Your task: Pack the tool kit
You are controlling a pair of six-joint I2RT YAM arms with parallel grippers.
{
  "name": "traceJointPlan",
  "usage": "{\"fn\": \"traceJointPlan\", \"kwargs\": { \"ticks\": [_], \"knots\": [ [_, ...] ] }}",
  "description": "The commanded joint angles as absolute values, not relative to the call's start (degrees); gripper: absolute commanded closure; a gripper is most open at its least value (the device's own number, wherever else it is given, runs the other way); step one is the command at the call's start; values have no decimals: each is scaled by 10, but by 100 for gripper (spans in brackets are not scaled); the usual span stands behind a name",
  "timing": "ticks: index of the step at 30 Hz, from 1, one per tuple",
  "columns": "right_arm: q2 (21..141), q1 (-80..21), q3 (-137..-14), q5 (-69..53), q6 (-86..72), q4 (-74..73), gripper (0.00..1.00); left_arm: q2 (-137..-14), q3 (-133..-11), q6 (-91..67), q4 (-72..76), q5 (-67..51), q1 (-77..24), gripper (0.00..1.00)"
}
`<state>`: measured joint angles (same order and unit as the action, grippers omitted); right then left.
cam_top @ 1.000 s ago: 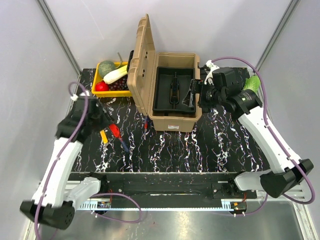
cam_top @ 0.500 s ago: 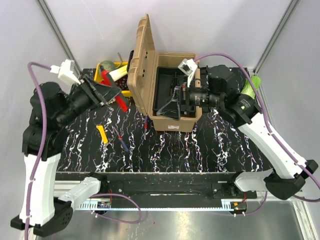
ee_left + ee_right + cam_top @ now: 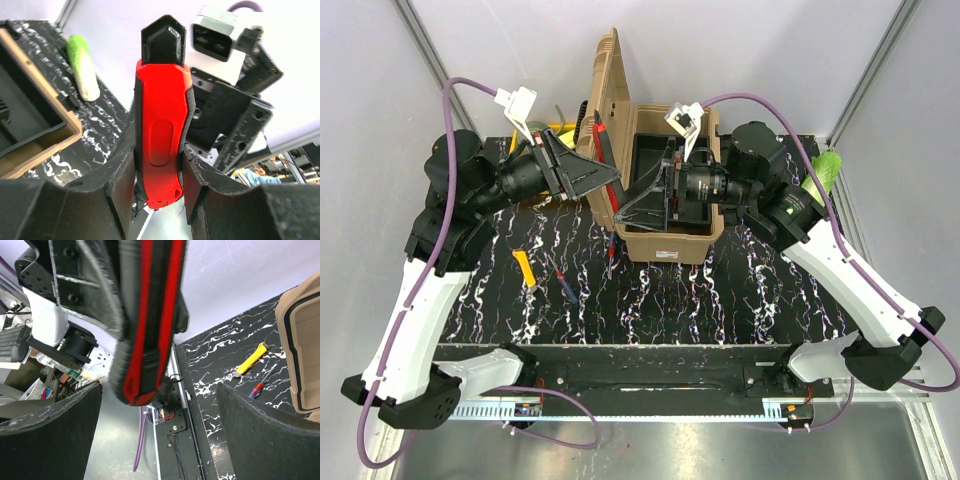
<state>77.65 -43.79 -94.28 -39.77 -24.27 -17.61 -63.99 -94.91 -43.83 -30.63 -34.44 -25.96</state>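
Toolbox (image 3: 670, 238) inside partly hidden, left gripper (image 3: 157, 172) clamping red tool (image 3: 160, 130), right gripper (image 3: 159, 405) spread wide

Left arm (image 3: 420, 300), right arm (image 3: 855, 285): white shell links, black joint housings, black bases. Purple cable (image 3: 447, 100) loops away behind the left claw (image 3: 159, 167); same behind the right claw (image 3: 159, 390). White camera block (image 3: 682, 117) just above each claw (dark lens windows on its face). Fingers (image 3: 50, 440) matte black, wedge-shaped; black drilled bracket (image 3: 250, 120) behind them, small screw heads
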Motion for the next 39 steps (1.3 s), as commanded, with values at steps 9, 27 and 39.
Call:
{"fn": "traceJointPlan", "kwargs": {
  "ticks": [9,27,39],
  "knots": [
    [772,-443,-957,-440,-360,-22,9,-638,-951,-462,-142,-428,-289,73],
    [771,-443,-978,-145,-330,-182,77,-617,-1011,-279,-406,-120,-288,1],
    [833,-389,-994,193,-303,-388,76,-590,-1011,-230,-523,163,-288,1]
  ]
}}
